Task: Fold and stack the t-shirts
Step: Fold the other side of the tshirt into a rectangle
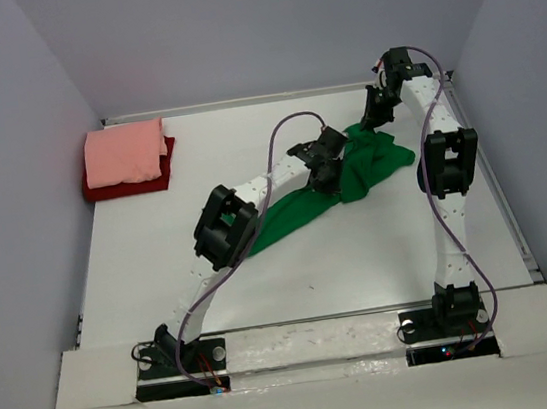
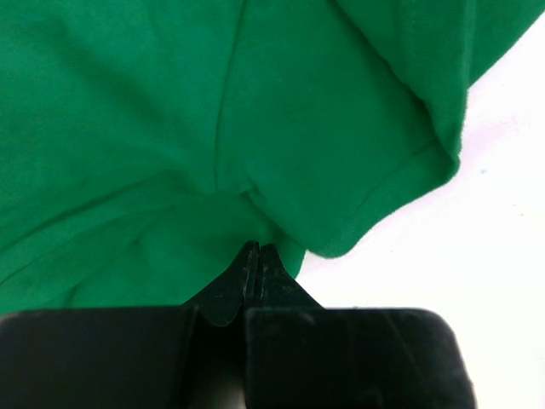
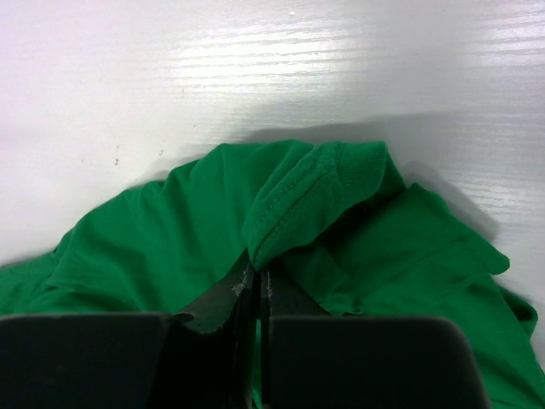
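Observation:
The bright green t-shirt (image 1: 369, 167) lies crumpled on the white table, right of centre, with a tail trailing toward the near left. My left gripper (image 1: 323, 171) is shut at the shirt's middle, and cloth creases gather at its closed tips (image 2: 258, 249). My right gripper (image 1: 375, 113) is shut at the far edge, and a stitched hem (image 3: 294, 204) bunches out of its tips (image 3: 258, 271). At the back left the folded salmon-pink t-shirt (image 1: 126, 153) rests on the folded dark red t-shirt (image 1: 154, 177).
White table (image 1: 362, 263) with a raised rim along the back and right sides. Grey walls close in on the left, back and right. Both arm bases stand at the near edge, with purple cables looping above the arms.

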Robot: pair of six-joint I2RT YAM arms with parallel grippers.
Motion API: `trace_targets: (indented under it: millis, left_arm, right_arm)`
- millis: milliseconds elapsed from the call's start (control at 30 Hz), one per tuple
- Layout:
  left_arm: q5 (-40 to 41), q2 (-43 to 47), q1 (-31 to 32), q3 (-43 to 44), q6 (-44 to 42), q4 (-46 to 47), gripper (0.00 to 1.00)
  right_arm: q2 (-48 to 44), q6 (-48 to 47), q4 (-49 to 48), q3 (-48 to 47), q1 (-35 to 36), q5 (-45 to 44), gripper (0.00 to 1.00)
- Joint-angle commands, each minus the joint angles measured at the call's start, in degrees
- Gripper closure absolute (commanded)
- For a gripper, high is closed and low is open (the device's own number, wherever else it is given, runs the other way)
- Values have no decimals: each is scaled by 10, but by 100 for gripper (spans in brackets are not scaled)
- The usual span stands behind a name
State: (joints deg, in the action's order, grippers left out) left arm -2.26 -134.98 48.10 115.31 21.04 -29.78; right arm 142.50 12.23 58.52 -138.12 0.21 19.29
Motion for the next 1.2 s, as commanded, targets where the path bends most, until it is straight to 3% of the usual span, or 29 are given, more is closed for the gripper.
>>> trace_targets:
  millis: [0, 267, 433, 633, 933, 1167]
  left_arm:
    - [-41, -28, -3, 35, -13, -32, 100]
    - [-108, -40, -5, 19, -16, -23, 100]
    - [-167, 31, -2, -97, 14, 38, 100]
    - [-153, 105, 21, -201, 30, 46, 100]
    - [-144, 232, 32, -359, 57, 96, 100]
    - [-129, 227, 32, -342, 51, 86, 100]
  right_arm:
    - [-42, -4, 0, -12, 1, 6, 100]
    - [-43, -5, 0, -11, 1, 0, 100]
    - [-41, -1, 1, -11, 1, -2, 100]
    - [-38, 0, 13, -14, 1, -8, 100]
    - [-119, -4, -21, 136, 12, -37, 100]
    - [-150, 18, -23, 193, 17, -57, 100]
